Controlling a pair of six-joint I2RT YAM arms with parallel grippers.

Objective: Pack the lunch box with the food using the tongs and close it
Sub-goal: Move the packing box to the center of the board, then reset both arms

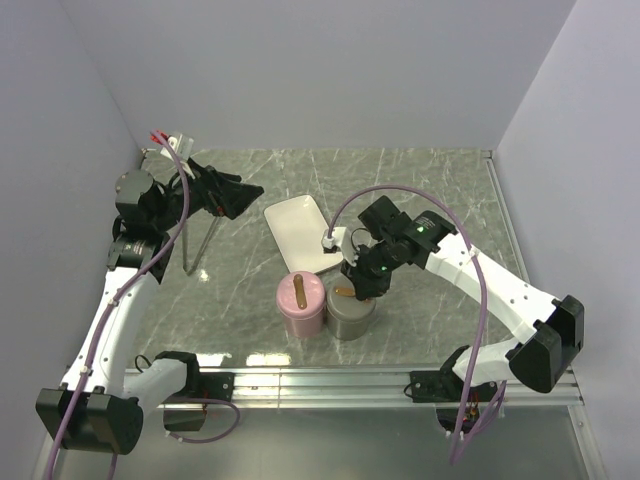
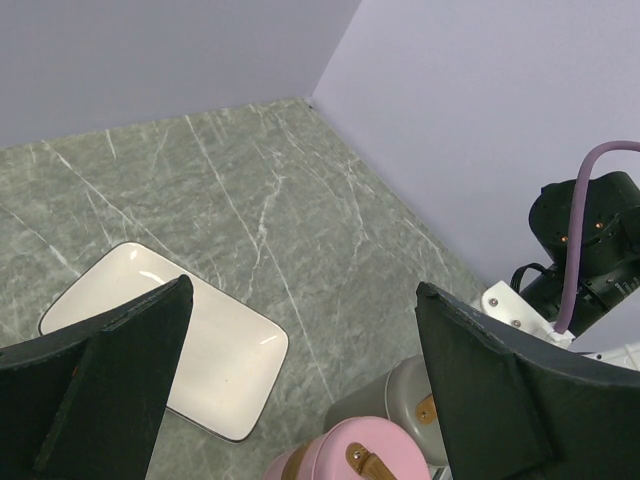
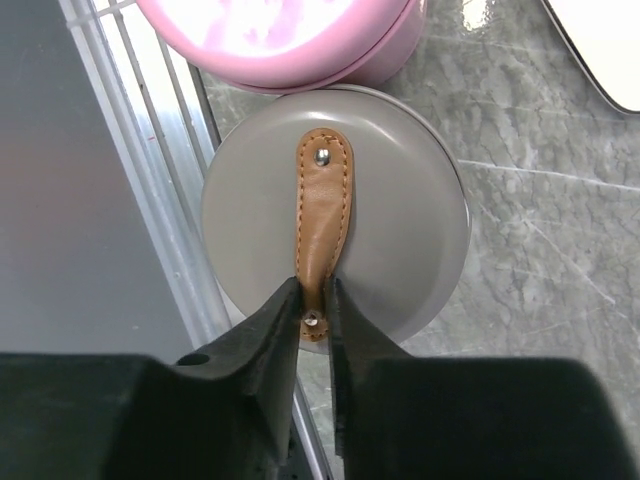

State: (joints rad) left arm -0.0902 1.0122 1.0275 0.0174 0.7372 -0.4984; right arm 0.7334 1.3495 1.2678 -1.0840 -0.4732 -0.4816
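Note:
The lunch box (image 1: 352,312), a grey canister, stands near the front rail with its round grey lid (image 3: 400,220) seated on top. My right gripper (image 3: 315,290) is directly above it, its jaws pinching the near end of the lid's brown strap handle (image 3: 322,200). The tongs (image 1: 197,245) lie on the table at the left, under my left arm. My left gripper (image 1: 245,190) hovers above the table to the left of the tray, jaws wide open and empty. In the left wrist view the lunch box (image 2: 400,395) shows low between the fingers. No food is in view.
A pink canister (image 1: 300,305) with a brown strap stands touching the lunch box's left side. A flat white tray (image 1: 300,232) lies empty behind both. The metal rail (image 1: 330,375) runs along the front edge, close to the canisters. Walls close in the left, back and right.

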